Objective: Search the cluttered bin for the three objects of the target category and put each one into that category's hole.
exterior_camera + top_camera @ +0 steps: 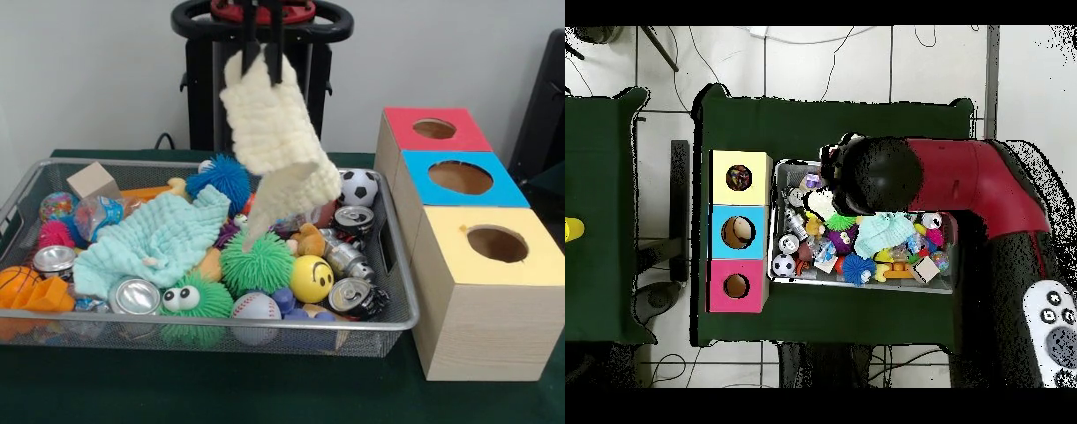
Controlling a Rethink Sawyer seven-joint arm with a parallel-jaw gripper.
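Front view — end effector [262, 55] grips cream cloth [275, 137]; overhead hides it.

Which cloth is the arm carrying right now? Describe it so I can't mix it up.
Look above the wire bin: a cream knitted cloth hangs from the gripper, jaws shut on it. The other cloth is pale mint and lies flat in the bin.

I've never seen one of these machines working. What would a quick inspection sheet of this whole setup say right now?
Surface: dark green table.
Job's things: cream cloth lifted above the wire bin; mint cloth lying in the bin; red box, blue box and yellow box, each with a hole.
Clutter: balls, cans, fuzzy toys, a wooden block.
Gripper: gripper shut on the cream cloth.
Cables: one behind the bin.
Surroundings: tiled floor.
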